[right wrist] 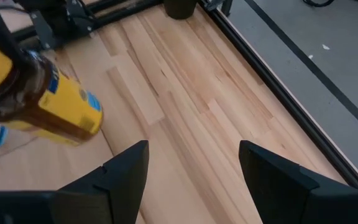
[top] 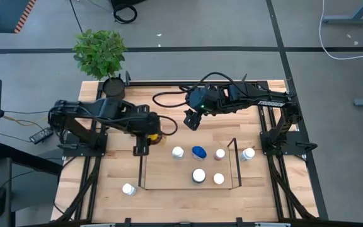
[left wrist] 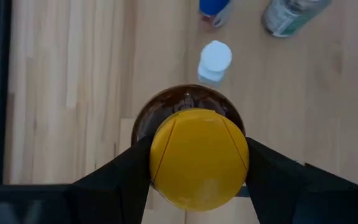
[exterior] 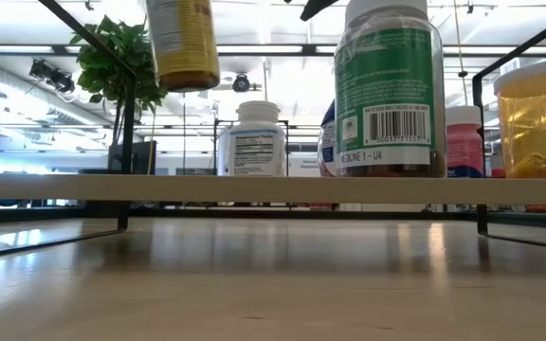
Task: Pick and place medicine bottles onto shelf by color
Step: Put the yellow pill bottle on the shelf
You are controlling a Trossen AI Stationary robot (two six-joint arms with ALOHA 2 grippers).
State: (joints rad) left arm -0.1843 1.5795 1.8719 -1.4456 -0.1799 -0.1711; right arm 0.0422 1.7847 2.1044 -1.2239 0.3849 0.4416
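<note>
My left gripper [top: 149, 137] is shut on the amber, yellow-lidded jar [top: 155, 133], just beyond the far left corner of the black wire shelf [top: 237, 165]. The low view shows the jar [exterior: 184, 43] hanging high above the table. On the shelf stand a blue-capped bottle [top: 198, 152] and four white-capped ones [top: 178, 152] [top: 198, 175] [top: 218, 178]. My right gripper [top: 191, 120] hovers open and empty beyond the shelf's far side, and its fingers [right wrist: 126, 174] frame bare table. My left gripper pinches the jar's yellow lid [left wrist: 197, 158] between its two fingers, one on each side of the lid's rim. The fingers [left wrist: 123, 177] come from above, slanting down. The jar hangs below them, a little tilted and lifted clear of the table.
A white-capped bottle [top: 128, 188] stands on the table left of the shelf, another [top: 249, 153] just right of it. A potted green plant [top: 99, 52] stands at the far left corner. Bare wood lies between the grippers and the far edge.
</note>
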